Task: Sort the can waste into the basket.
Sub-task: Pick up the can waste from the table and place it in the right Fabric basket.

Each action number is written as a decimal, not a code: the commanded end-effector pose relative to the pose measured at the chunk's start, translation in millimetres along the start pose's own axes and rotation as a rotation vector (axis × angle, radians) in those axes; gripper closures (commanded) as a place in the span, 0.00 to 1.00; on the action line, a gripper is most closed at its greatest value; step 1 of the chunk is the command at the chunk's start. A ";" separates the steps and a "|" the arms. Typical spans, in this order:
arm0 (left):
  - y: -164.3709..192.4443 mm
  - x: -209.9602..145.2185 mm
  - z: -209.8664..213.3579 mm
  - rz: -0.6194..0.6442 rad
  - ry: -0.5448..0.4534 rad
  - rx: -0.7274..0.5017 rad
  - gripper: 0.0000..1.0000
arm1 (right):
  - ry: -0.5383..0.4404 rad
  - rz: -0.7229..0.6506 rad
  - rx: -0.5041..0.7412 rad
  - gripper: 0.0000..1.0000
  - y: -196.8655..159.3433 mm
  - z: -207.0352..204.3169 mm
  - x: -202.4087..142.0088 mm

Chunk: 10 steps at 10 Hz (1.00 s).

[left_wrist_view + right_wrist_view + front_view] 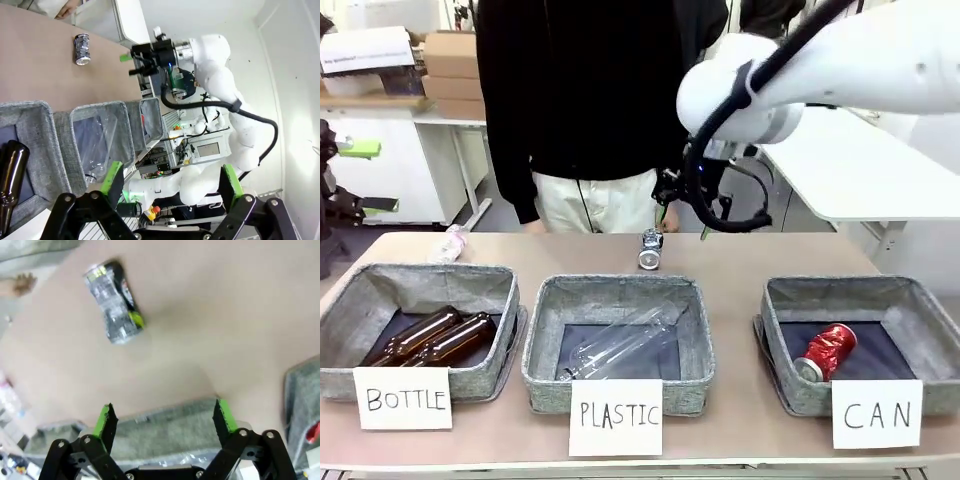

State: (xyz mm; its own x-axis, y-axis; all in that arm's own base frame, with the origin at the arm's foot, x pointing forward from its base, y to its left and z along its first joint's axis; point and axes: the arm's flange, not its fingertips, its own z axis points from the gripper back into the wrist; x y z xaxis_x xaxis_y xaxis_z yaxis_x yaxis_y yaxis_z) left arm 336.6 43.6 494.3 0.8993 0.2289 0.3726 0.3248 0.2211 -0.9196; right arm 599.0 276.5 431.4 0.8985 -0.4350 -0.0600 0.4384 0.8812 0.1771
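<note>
Tan table [750, 262], shared with a standing person [580, 100] in black, carries 3 grey fabric baskets along the robot's edge: BOTTLE basket [420, 272], PLASTIC basket [620, 288] and CAN basket [930, 300]. White right arm [840, 70] reaches over the table's far middle. Right gripper [682, 222] points down with its 2 fingers spread wide, gripping nothing. Left gripper [171, 172] has its fingers spread alike. Dark can [651, 249] lies on its side on the bare table, just below and ahead of the right gripper, apart from its fingers. Red can [827, 352] lies inside the CAN basket, well apart from both grippers.
</note>
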 end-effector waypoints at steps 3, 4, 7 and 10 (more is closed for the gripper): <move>-4.3 1.4 -0.6 0.006 -0.018 -0.011 0.01 | 0.012 0.027 -0.079 0.00 91.0 -40.3 51.9; -4.3 1.4 -0.6 0.006 -0.018 -0.011 0.01 | -0.016 0.015 -0.108 0.00 103.2 -59.3 57.6; -4.3 1.4 -0.6 0.006 -0.018 -0.011 0.01 | 0.036 0.051 -0.214 0.00 110.1 -111.8 69.8; -4.3 1.4 -0.6 0.006 -0.018 -0.011 0.01 | 0.041 0.045 -0.218 0.00 107.5 -142.8 71.2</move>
State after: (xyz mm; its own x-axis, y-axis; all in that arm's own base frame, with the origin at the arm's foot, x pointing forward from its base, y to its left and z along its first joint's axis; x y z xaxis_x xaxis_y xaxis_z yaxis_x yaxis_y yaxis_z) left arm 336.9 43.8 494.8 0.8990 0.2289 0.3733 0.3253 0.2216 -0.9193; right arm 691.2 356.0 292.4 0.9149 -0.3828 -0.1280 0.3847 0.9230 -0.0099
